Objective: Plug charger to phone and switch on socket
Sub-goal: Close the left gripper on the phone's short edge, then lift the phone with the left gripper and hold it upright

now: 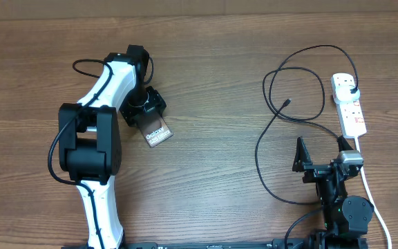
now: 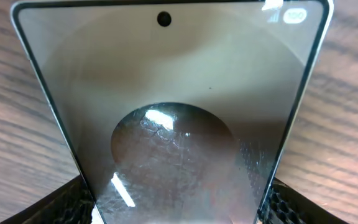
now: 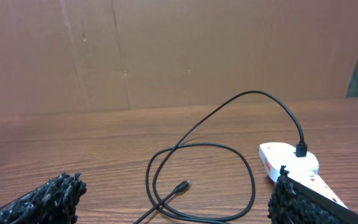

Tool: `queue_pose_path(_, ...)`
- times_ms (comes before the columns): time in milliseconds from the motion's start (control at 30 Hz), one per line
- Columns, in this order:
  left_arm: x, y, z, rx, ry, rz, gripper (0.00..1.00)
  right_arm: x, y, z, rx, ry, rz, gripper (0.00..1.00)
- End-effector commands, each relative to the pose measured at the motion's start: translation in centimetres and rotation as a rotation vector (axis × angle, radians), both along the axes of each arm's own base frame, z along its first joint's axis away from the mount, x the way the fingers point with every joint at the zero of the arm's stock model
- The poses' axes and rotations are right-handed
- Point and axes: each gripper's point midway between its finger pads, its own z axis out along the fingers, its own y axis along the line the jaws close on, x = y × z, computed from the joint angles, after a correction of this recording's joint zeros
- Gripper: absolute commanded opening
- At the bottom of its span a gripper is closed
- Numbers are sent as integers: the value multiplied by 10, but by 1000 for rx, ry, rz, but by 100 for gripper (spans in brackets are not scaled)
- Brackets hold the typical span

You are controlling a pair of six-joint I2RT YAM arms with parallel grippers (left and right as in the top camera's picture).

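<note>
- Phone (image 2: 179,106) held by left jaws (image 1: 144,119), pads on both long edges, its length running away from them.
- Charger tip (image 1: 287,102) lies just beyond wide-open right jaws (image 1: 321,155), the nearer arm.

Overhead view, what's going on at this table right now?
The left claw grips the phone by its edges on the left side of the table. The right claw hangs open, holding nothing. The charger has its plug in the socket, but its cable lies looped on the table, with the connector tip free and far from the phone. Nothing is plugged into the phone yet.
</note>
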Motion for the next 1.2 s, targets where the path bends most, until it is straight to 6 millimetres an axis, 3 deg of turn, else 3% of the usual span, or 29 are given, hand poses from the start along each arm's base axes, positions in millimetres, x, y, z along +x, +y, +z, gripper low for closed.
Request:
queue_pose_path(0, -3, 7, -7, 1, 46, -36, 69, 0, 2, -2, -5, -5, 9, 100)
queue_pose_path(300, 3, 6, 15, -1, 46, -49, 67, 0, 2, -2, -5, -5, 9, 100)
queue_pose_path(533, -3, 2, 17, -26, 72, -45, 65, 0, 2, -2, -5, -5, 9, 100)
queue_pose_path(833, -11, -17, 22, -145, 108, -44, 63, 0, 2, -2, -5, -5, 9, 100)
queue_pose_path(1167, -11, -20, 23, -162, 105, -60, 63, 0, 2, -2, -5, -5, 9, 100)
